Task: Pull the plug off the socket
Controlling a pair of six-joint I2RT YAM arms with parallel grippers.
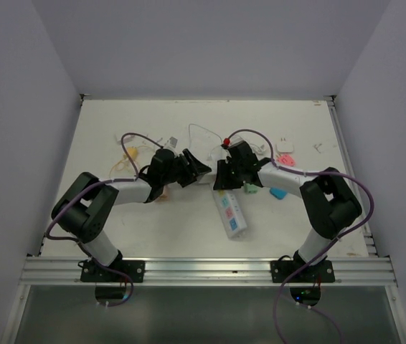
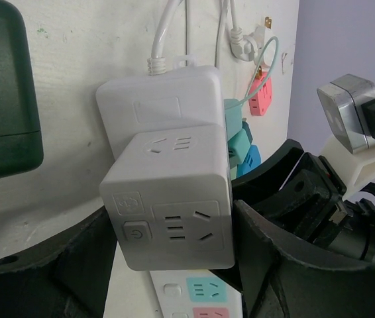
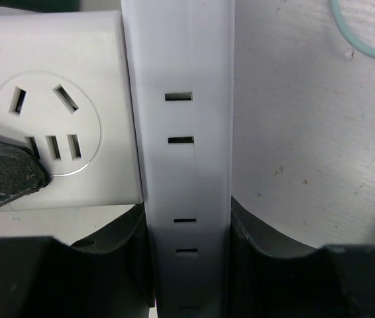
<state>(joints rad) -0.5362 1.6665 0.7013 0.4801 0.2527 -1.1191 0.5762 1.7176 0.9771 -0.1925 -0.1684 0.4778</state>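
Observation:
The socket, a long white power strip [image 1: 232, 213] with pastel outlets, lies mid-table, its far end between the two grippers. A white cube adapter [image 2: 167, 199] sits flush against the strip [image 2: 201, 295], and it shows beside the strip's side in the right wrist view [image 3: 55, 112]. My left gripper [image 2: 171, 258] is shut on the cube, one finger on each side; it also shows in the top view [image 1: 201, 170]. My right gripper [image 3: 189, 265] is shut on the narrow sides of the strip [image 3: 187, 165], just right of the left gripper in the top view [image 1: 222, 179].
A second white block [image 2: 161, 109] with a white cord lies just beyond the cube. Small pink [image 1: 285, 147], green [image 1: 252, 188] and blue [image 1: 278, 192] adapters lie at the right. White cords run along the back. A raised rail [image 1: 346, 165] borders the table's right edge.

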